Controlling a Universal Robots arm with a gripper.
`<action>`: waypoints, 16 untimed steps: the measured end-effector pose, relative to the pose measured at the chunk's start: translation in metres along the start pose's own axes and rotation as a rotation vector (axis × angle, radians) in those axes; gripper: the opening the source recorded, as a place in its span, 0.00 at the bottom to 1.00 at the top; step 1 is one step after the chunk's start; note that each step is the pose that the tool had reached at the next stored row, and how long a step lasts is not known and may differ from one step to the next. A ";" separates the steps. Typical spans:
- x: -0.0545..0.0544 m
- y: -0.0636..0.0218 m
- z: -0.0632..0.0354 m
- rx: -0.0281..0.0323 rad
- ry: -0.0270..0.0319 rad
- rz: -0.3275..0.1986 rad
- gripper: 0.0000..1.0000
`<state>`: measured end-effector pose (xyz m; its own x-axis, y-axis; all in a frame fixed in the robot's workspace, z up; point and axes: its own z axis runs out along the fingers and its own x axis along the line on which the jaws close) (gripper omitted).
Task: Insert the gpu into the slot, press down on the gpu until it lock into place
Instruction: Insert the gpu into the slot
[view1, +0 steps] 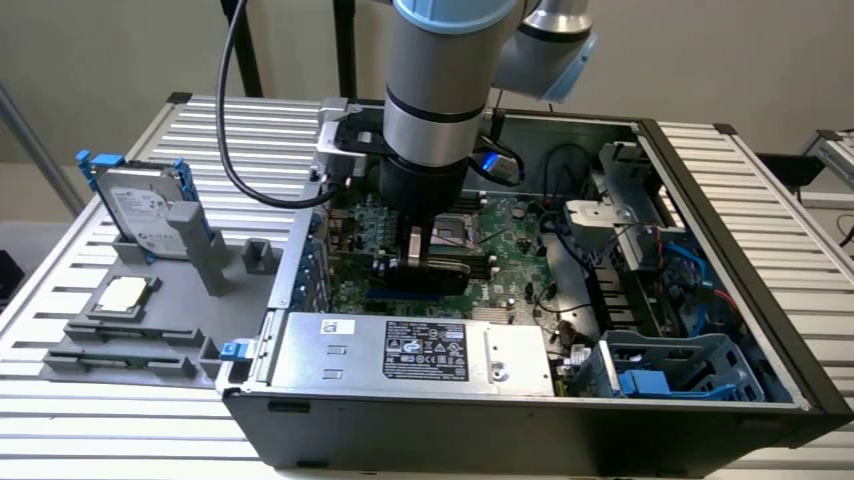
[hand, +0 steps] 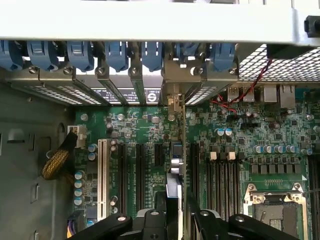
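In the exterior view the arm reaches straight down into the open computer case (view1: 747, 330), which lies on its side on a slatted table (view1: 107, 440). The gripper (view1: 422, 272) hangs low over the green motherboard (view1: 514, 240) with the gpu (view1: 451, 270) between its fingers, black and upright. The blue slot (view1: 398, 296) shows directly beneath it, on the side toward the grey power supply (view1: 414, 350). There is little room here: the power supply edge is close on the near side and the case's rear wall is just beside the arm on the exterior view's left. The hard drive (view1: 140, 210) stands well apart, outside the case. In the wrist view the gripper (hand: 175, 216) is closed down to a narrow gap on the gpu (hand: 174, 186), which is seen edge-wise as a thin strip running toward the rear wall, its metal end bracket (hand: 172, 102) at the row of blue latches (hand: 117, 52). The card lies between a black expansion slot (hand: 140, 175) and the memory slots (hand: 222, 180), both close alongside. I cannot tell whether it is fully seated.
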<state>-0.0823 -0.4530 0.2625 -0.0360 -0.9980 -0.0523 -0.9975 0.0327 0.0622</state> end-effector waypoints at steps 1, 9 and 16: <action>0.000 0.0000 0.0001 -0.0001 0.0001 0.000 0.26; 0.000 -0.0003 0.0025 -0.0002 0.0002 -0.001 0.26; 0.000 -0.0004 0.0044 -0.0034 0.0004 -0.001 0.26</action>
<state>-0.0821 -0.4529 0.2581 -0.0348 -0.9980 -0.0519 -0.9974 0.0314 0.0655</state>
